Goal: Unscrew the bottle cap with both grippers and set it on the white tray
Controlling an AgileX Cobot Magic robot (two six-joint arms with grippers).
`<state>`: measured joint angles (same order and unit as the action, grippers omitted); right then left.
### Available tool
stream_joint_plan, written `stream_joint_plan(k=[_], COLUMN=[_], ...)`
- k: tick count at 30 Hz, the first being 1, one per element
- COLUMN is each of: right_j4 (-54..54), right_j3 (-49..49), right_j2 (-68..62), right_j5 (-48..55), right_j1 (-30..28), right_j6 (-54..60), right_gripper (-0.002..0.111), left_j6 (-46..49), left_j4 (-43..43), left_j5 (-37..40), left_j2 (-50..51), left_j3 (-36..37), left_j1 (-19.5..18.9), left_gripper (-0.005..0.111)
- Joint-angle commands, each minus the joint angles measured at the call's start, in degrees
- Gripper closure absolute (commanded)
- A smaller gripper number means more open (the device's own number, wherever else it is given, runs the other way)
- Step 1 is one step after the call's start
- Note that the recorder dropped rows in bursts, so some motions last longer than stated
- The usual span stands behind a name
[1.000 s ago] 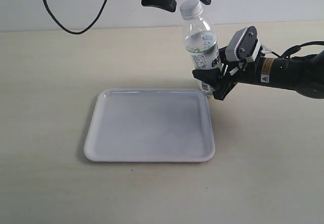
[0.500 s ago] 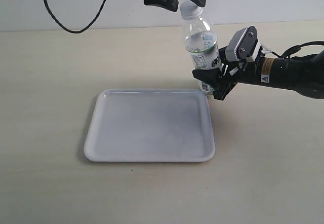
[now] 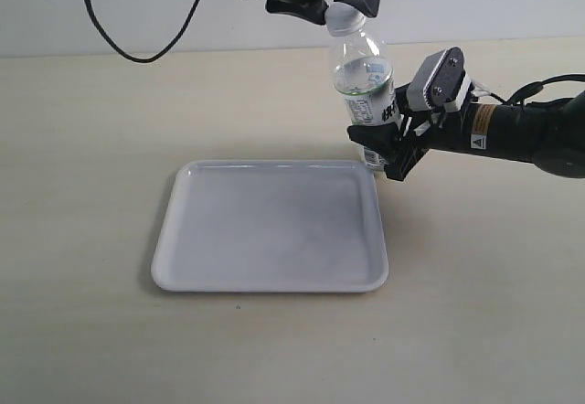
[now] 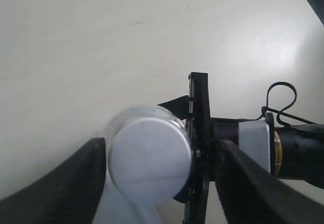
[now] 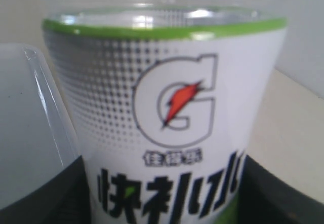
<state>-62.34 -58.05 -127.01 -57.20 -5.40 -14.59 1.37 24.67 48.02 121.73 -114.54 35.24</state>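
Exterior view: the bottle (image 3: 361, 75), clear with a white label, stands upright just beyond the far right corner of the white tray (image 3: 274, 164). The right gripper (image 3: 382, 152) clamps its lower body. The white bottle cap (image 3: 340, 20) sits on the neck between the jaws of the left gripper (image 3: 338, 4); whether they pinch it is unclear. Beige table (image 3: 110, 148), pale wall (image 3: 475, 2).

**Lighting and picture quality: three views**

Exterior view: bright, even, diffuse light is recorded. A soft, narrow shadow is cast along the near and left edges of the white tray (image 3: 274, 230), and a dull sheen is carried on its surface.

Left wrist view: the table (image 4: 298, 57) is washed out by glare, and the bottle cap (image 4: 149, 160) is softly blurred.

Right wrist view: the bottle (image 5: 167, 107) is rendered out of focus, with bright highlights on its clear plastic.
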Motion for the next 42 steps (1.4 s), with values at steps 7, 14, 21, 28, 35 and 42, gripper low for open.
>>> stream_joint_plan(k=[7, 14, 21, 28, 35, 42], right_j4=[0.9, 0.9, 0.7, 0.7, 0.7, 0.7], right_j3=[-0.1, -0.1, -0.1, -0.1, -0.1, -0.1], right_j2=[0.1, 0.1, 0.1, 0.1, 0.1, 0.1], right_j5=[-2.9, -2.9, -2.9, -2.9, -2.9, -2.9], right_j1=[0.1, 0.1, 0.1, 0.1, 0.1, 0.1], right_j6=[0.4, 0.4, 1.3, 1.4, 1.4, 1.4], right_gripper=[0.108, 0.108, 0.108, 0.108, 0.108, 0.108], left_j6=[-0.1, -0.4, -14.5, -26.8, -38.8, -42.0], left_j4=[-0.4, -0.1, -1.2, -1.8, -1.4, -2.2], left_j5=[0.0, 0.0, 0.0, 0.3, 1.9, 2.7], left_j2=[0.1, 0.1, 0.1, 0.1, 0.1, 0.1], left_j3=[-0.1, -0.1, -0.1, -0.1, -0.1, -0.1], left_j1=[0.3, 0.3, 0.3, 0.3, 0.3, 0.3], left_gripper=[0.049, 0.106, 0.107, 0.107, 0.107, 0.107])
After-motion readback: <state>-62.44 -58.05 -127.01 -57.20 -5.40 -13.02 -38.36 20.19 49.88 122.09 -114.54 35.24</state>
